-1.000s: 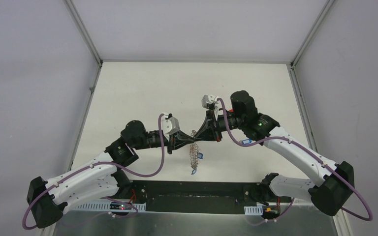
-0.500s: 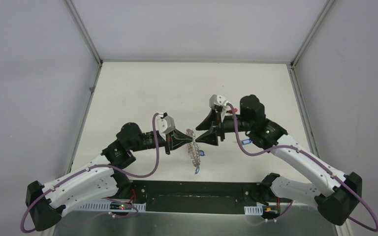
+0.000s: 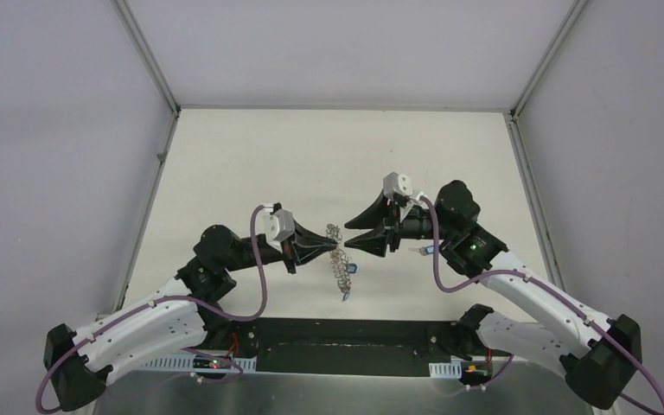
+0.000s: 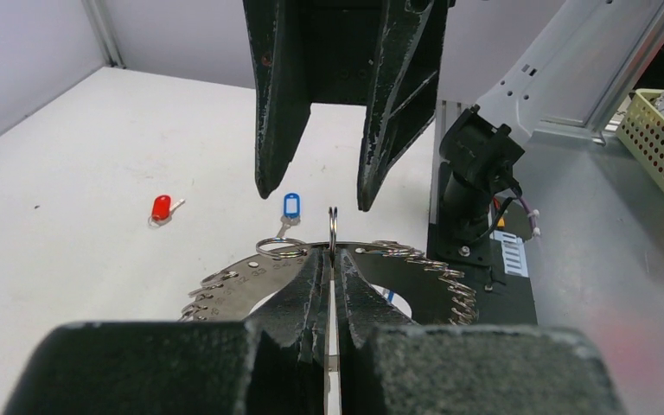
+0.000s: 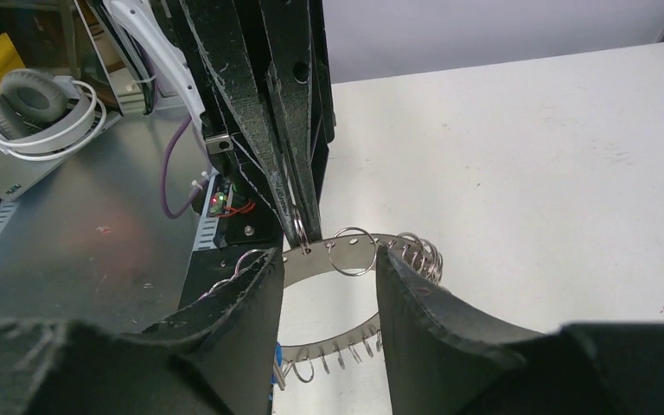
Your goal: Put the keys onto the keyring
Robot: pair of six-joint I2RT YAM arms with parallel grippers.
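Held clear of the table (image 4: 69,156), the keyring (image 4: 242,283), a stiff flat plate fringed with wire loops (image 4: 458,292), is pinched at its rim by the clamped left gripper (image 4: 332,257). It is likely light yet slick, and best held on the bare band. Facing the keyring, the right gripper (image 4: 316,197) gapes empty, while the red-tagged key (image 4: 162,208) and blue-tagged key (image 4: 290,206) lie below it.

You'll see the keyring (image 4: 242,281), a flat grey metal ring rimmed with small wire loops, raised on edge over the tabletop's middle. Toward the right edge, the red-tagged key (image 4: 162,208) lies flat farther back and the blue-tagged key (image 4: 290,205) nearer.
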